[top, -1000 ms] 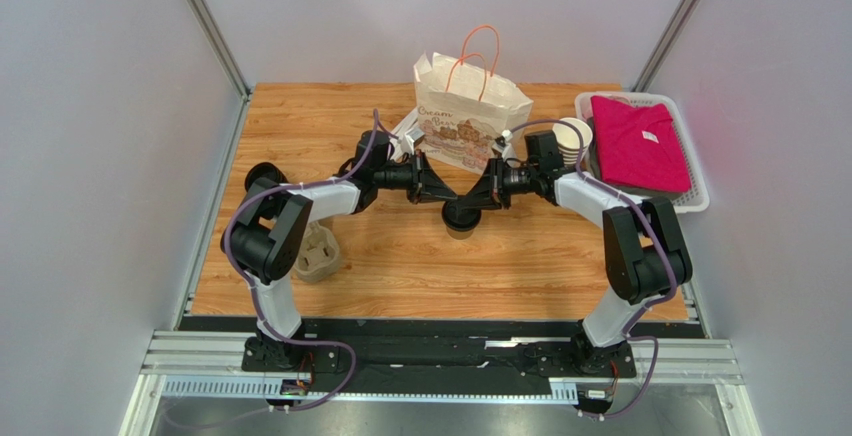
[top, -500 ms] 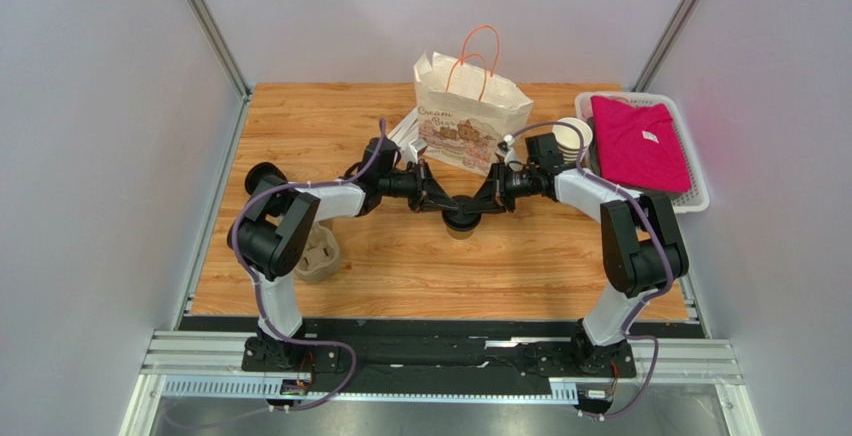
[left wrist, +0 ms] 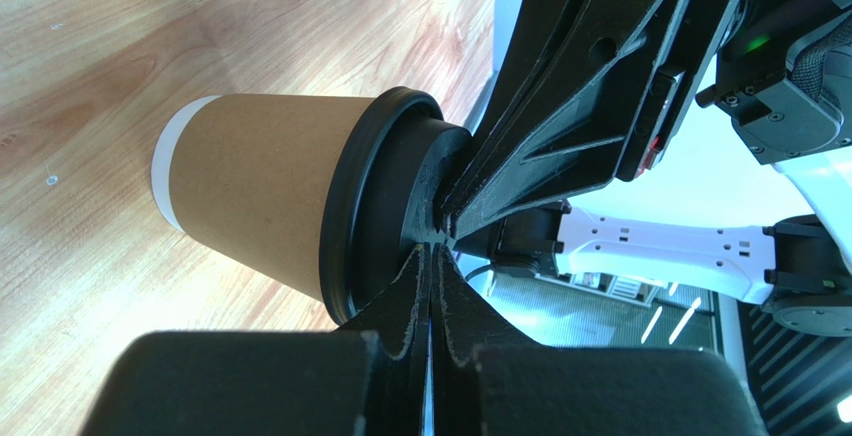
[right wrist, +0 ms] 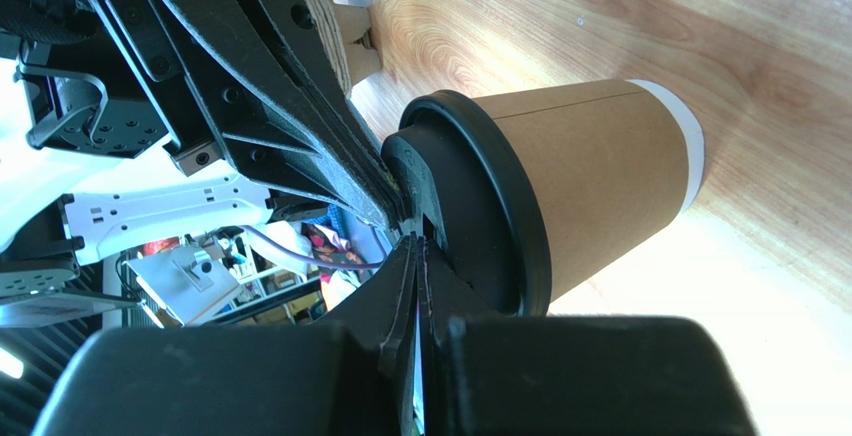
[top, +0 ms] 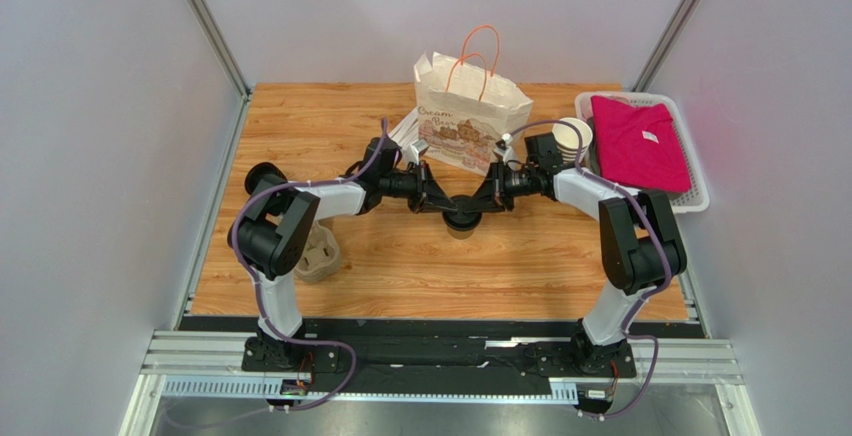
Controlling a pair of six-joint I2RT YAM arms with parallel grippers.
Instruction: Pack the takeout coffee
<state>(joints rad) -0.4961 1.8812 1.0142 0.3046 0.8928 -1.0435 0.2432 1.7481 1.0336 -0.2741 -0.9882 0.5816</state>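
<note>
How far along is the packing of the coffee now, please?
Done: the black lid sits on the takeout coffee, which stands upright on the table. In hand: the left gripper and right gripper, both with jaws shut, rest their tips on the lid's top from opposite sides. Left: the cup is not yet in the paper bag, which stands behind it; neither gripper holds it.

The takeout coffee [left wrist: 255, 191] is seen in tan-brown kraft paper, with a white band at its base and a black lid [left wrist: 365, 206]. The bench [top: 300, 126] is shown in orange-brown wood grain. A cream paper bag [top: 470, 116] is printed in brown and fitted with orange handles [top: 484, 27]. A magenta cloth [top: 635, 146] and a white basket [top: 700, 196] are seen. The left tool [left wrist: 432, 248] and right tool [right wrist: 415, 243] are finished in black.
</note>
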